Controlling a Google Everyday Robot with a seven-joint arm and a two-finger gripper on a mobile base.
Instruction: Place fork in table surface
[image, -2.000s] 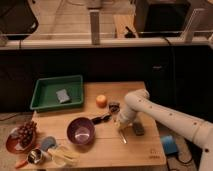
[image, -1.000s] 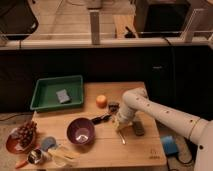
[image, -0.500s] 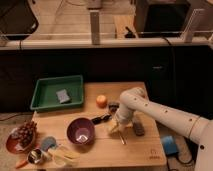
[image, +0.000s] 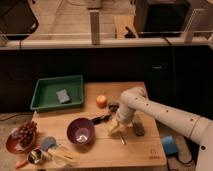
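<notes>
The table surface (image: 107, 152) is a light-brown wooden top with plank seams running across it and a small dark mark near its front right corner. Over its right half reaches the robot's white arm (image: 165, 116), smooth and rounded, dotted with small dark holes, bent at a bulky elbow and pointing down toward the wood. A green tray (image: 41, 92), rectangular with raised walls, sits at the back left and holds a small grey-blue square pad (image: 63, 96). In front of it, near the table's middle, stands a round purple bowl (image: 81, 131) with a glossy inside. At the front left a reddish plate (image: 12, 143) carries a bunch of dark grapes (image: 27, 133), and just beside it lie some pale yellow, banana-like pieces (image: 62, 155) and a small round metal cup (image: 35, 156). An orange round fruit (image: 101, 101) rests near the back centre, with a small black object (image: 101, 119) between it and the bowl. A grey rectangular bar (image: 138, 128) lies flat just right of the arm's end. The gripper (image: 116, 128), pale and cream-coloured, hangs low over the wood between the bowl and the bar; it is spread open. The fork (image: 122, 139), a slim silver sliver, shows just below and to the right of the gripper, down at the table; whether it touches the gripper cannot be told.
</notes>
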